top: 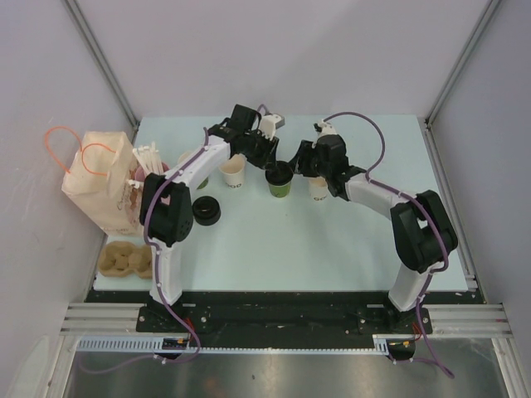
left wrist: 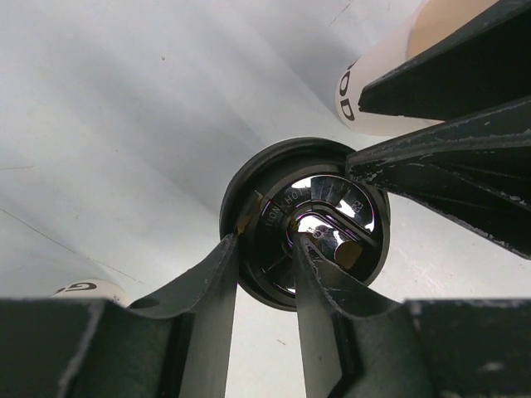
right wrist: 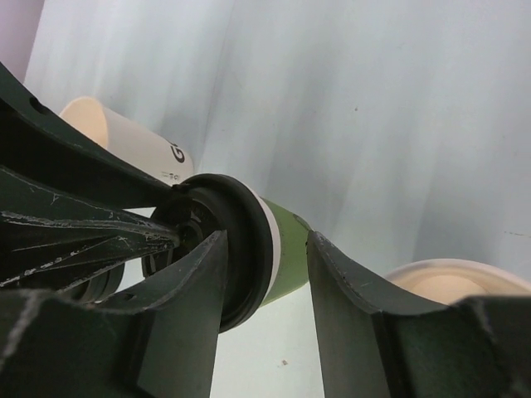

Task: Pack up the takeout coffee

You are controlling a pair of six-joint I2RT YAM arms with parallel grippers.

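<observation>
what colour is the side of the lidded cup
The cup is green, its lid black; clearest in right wrist view.

Two arms, same build. Left arm and right arm: white link shells, bulky black joint housings. A purple cable loops along each arm. Black bases bolted to a rail. Jaws matt black, wedge-shaped, edges scuffed and scratched pale grey.

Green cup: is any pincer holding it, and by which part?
It cannot be told. The left pincer straddles the rim of the black lid, the right pincer has one tip by the lid's rim and the other clear of the green cup, but firm contact does not show.
</observation>
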